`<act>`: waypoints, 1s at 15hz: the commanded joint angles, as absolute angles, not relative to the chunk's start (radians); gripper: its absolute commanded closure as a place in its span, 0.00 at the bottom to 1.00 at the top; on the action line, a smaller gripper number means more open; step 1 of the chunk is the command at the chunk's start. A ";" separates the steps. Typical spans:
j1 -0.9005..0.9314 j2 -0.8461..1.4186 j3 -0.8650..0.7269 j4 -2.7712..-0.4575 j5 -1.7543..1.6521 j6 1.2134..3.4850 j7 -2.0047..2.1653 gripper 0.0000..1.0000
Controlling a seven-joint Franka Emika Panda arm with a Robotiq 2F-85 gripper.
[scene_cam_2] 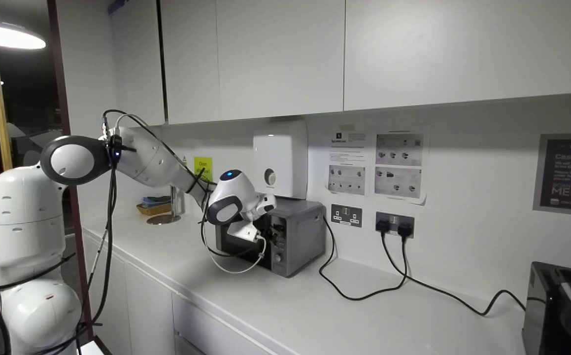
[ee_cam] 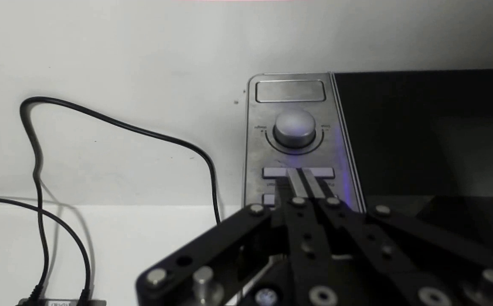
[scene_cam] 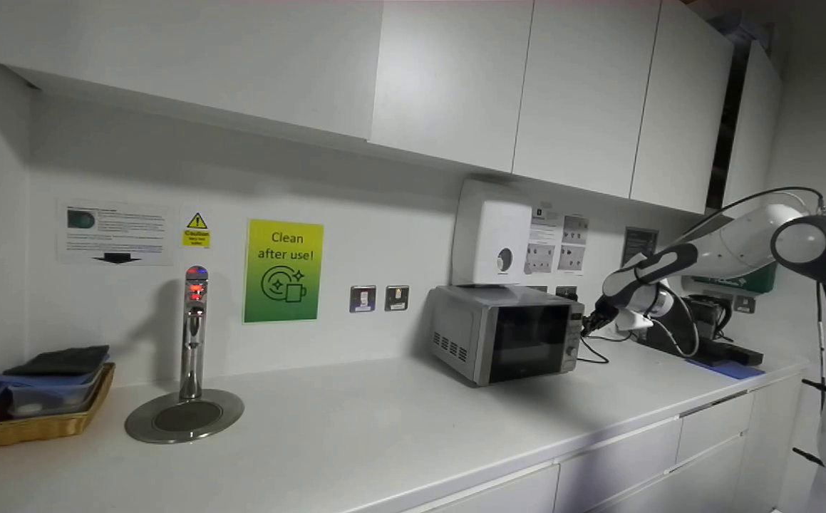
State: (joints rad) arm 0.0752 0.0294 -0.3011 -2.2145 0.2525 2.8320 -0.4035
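A silver-grey microwave with a dark door stands on the counter in both exterior views (scene_cam: 459, 335) (scene_cam_2: 302, 241). My gripper (scene_cam: 588, 326) reaches its control panel from the front. The wrist view, which stands upside down, shows the panel close up, with a round knob (ee_cam: 295, 125) and a long pale button (ee_cam: 274, 172). The gripper (ee_cam: 300, 171) is shut, its two fingers side by side with nothing held between them. Their tips overlap the middle of that button; whether they touch it I cannot tell. Part of another pale button (ee_cam: 268, 199) shows behind the fingers, mostly hidden.
Black cables (scene_cam_2: 344, 296) run over the counter from wall sockets (scene_cam_2: 394, 224). A white dispenser (scene_cam: 491, 231) hangs on the wall behind the microwave, below cupboards (scene_cam: 448, 78). Farther along are a chrome tap (scene_cam: 193, 342), a wicker basket (scene_cam: 42, 427) and a dark machine (scene_cam_2: 561, 310).
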 commanded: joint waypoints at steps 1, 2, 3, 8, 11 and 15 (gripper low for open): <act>0.063 -0.074 -0.316 -2.315 0.252 2.841 -0.538 1.00; 0.067 -0.094 -0.320 -2.334 0.267 2.842 -0.579 1.00; 0.072 -0.115 -0.323 -2.352 0.288 2.843 -0.619 1.00; 0.108 -0.236 -0.336 -2.421 0.395 2.830 -0.783 1.00; 0.127 -0.303 -0.346 -2.453 0.457 2.823 -0.863 1.00; 0.150 -0.384 -0.360 -2.487 0.516 2.822 -0.935 1.00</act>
